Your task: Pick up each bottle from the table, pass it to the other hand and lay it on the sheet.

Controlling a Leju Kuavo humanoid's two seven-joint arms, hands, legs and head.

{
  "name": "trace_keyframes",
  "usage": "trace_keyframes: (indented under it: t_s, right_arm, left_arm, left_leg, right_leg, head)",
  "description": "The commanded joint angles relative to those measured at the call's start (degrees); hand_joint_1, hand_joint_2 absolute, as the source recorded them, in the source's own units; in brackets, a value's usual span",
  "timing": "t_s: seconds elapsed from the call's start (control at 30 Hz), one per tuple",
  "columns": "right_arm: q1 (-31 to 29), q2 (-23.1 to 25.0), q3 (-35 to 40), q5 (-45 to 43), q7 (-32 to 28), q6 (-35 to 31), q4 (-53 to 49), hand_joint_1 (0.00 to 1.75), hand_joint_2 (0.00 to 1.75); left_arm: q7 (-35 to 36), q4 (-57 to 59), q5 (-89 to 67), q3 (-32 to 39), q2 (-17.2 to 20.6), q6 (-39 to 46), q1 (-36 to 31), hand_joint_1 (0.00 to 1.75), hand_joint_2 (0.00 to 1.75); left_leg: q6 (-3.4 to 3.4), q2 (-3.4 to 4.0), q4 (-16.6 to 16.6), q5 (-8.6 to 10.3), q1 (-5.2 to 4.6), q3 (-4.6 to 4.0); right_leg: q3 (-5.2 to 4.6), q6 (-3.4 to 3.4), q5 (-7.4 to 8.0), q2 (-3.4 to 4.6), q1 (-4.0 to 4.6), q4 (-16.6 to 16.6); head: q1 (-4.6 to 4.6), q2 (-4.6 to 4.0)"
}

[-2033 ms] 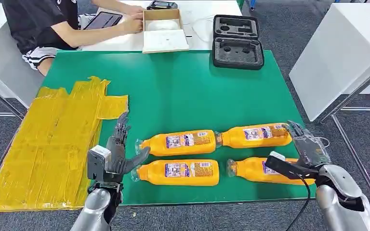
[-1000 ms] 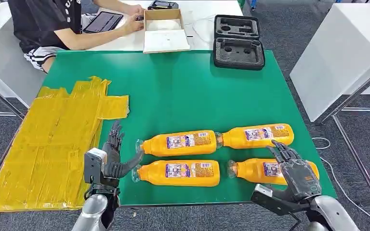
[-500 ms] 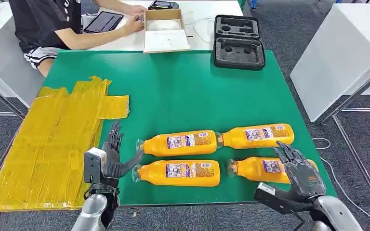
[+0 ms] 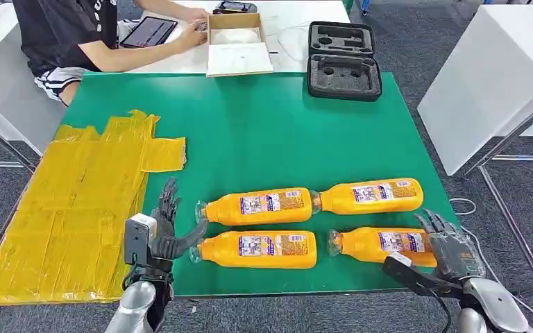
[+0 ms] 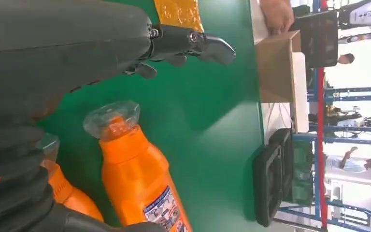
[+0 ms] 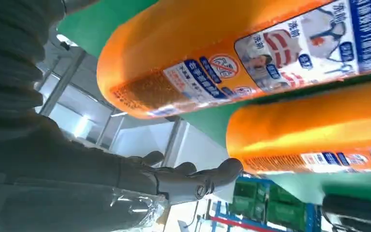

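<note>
Right robot hand beside table edge

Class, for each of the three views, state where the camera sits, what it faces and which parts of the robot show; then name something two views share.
Head view: high on the robot, looking down at the green table; the left robot hand and right robot hand show.
Left wrist view: behind the left robot hand, facing clear bottle caps.
Right wrist view: behind the right robot hand, facing the bottle bases.
Shared: the near-right orange plastic bottle, in head and right wrist views.
</note>
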Motion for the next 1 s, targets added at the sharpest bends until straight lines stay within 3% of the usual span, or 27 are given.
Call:
trace_keyframes:
  t_s: [0.03, 0.33, 0.37, 0.4, 0.43, 0.47, 0.5, 0.53, 0.57, 0.73, 1.0]
  right_arm:
    - [-2.8, 1.3, 1.1, 1.8, 1.7, 0.0, 7.5, 0.00, 1.75]
    - [-1.4, 0.4, 2.7, 2.3, 2.8, 4.2, 11.0, 0.00, 1.75]
    - [-0.4, -0.4, 3.1, 1.9, 3.4, 6.5, 10.8, 0.17, 1.75]
    - [-0.1, -0.5, 3.0, 1.9, 3.4, 6.3, 10.7, 0.17, 1.75]
    - [0.1, -0.6, 2.9, 1.9, 3.4, 6.3, 10.8, 0.58, 1.75]
    - [0.6, -0.9, 3.0, 1.7, 3.7, 7.9, 10.5, 0.75, 1.75]
    - [0.6, -0.9, 3.0, 1.7, 3.7, 7.9, 10.5, 0.75, 1.75]
    - [0.9, -1.0, 3.1, 1.7, 3.8, 8.6, 10.5, 1.34, 1.75]
    - [1.2, -1.3, 3.3, 1.4, 4.1, 10.0, 10.5, 1.50, 1.75]
    - [1.5, -1.7, 3.5, 1.3, 4.4, 11.2, 10.9, 1.45, 1.75]
    - [1.0, -1.9, 4.1, 1.2, 4.5, 11.8, 11.7, 1.57, 1.75]
  left_arm:
    - [0.4, 5.5, 0.6, 0.6, -0.6, -0.5, -2.8, 0.00, 1.75]
    - [0.3, 7.0, 1.8, -0.4, -0.2, -0.2, -3.7, 0.00, 1.75]
    - [0.3, 7.3, 2.2, -0.7, -0.1, -0.1, -3.9, 0.00, 1.75]
    - [0.3, 7.3, 2.2, -0.7, -0.1, -0.1, -3.9, 0.00, 1.75]
    - [0.3, 7.4, 2.2, -0.7, -0.1, -0.1, -3.9, 0.00, 1.75]
    - [0.2, 7.8, 2.5, -0.9, -0.1, -0.1, -4.2, 0.00, 1.75]
    - [0.2, 7.8, 2.5, -0.9, -0.1, -0.1, -4.2, 0.00, 1.75]
    - [0.2, 8.0, 2.7, -0.9, -0.1, 0.1, -4.3, 0.00, 1.75]
    - [0.1, 8.2, 3.1, -1.0, 0.0, 0.3, -4.4, 0.00, 1.75]
    - [0.0, 8.5, 3.5, -0.9, 0.2, 0.5, -4.5, 0.00, 1.75]
    - [-0.2, 8.6, 3.9, -0.8, 0.5, 0.7, -4.0, 0.00, 1.75]
  left_leg:
    - [-0.16, 0.12, 0.0, -0.19, 0.06, 0.46]
    - [-0.18, 0.08, 0.0, -0.27, 0.06, 0.61]
    - [-0.15, 0.06, 0.0, -0.18, 0.07, 0.43]
    - [-0.19, 0.06, 0.0, -0.26, 0.06, 0.60]
    - [-0.14, 0.01, 0.0, -0.17, 0.06, 0.42]
    - [-0.20, -0.02, 0.0, -0.31, 0.08, 0.68]
    - [-0.14, -0.06, 0.0, -0.14, 0.07, 0.41]
    - [-0.18, -0.05, 0.0, -0.24, 0.08, 0.60]
    - [-0.22, -0.04, 0.0, -0.34, 0.09, 0.79]
    - [-0.08, -0.04, 0.0, -0.16, 0.07, 0.52]
    - [-0.18, 0.02, 0.0, -0.43, 0.09, 1.15]
  right_leg:
    - [0.50, -0.06, -0.15, 0.01, 0.07, -0.1]
    - [0.68, -0.08, -0.24, -0.06, 0.09, -0.1]
    - [0.48, -0.07, -0.15, -0.05, 0.09, -0.1]
    - [0.66, -0.08, -0.25, -0.08, 0.08, -0.1]
    - [0.48, -0.07, -0.17, -0.09, 0.07, -0.1]
    - [0.78, -0.10, -0.31, -0.17, 0.11, -0.1]
    - [0.47, -0.07, -0.16, -0.16, 0.08, -0.1]
    - [0.68, -0.08, -0.26, -0.18, 0.10, -0.1]
    - [0.88, -0.10, -0.36, -0.22, 0.12, -0.1]
    - [0.56, -0.02, -0.16, -0.12, 0.08, -0.1]
    - [1.20, -0.02, -0.47, -0.13, 0.11, -0.2]
  head:
    - [0.00, 0.00]
    - [0.00, 0.00]
    - [0.00, 0.00]
    - [0.00, 0.00]
    - [0.00, 0.00]
    - [0.00, 0.00]
    - [0.00, 0.00]
    - [0.00, 0.00]
    - [0.02, 0.00]
    - [0.02, 0.00]
    - [0.02, 0.00]
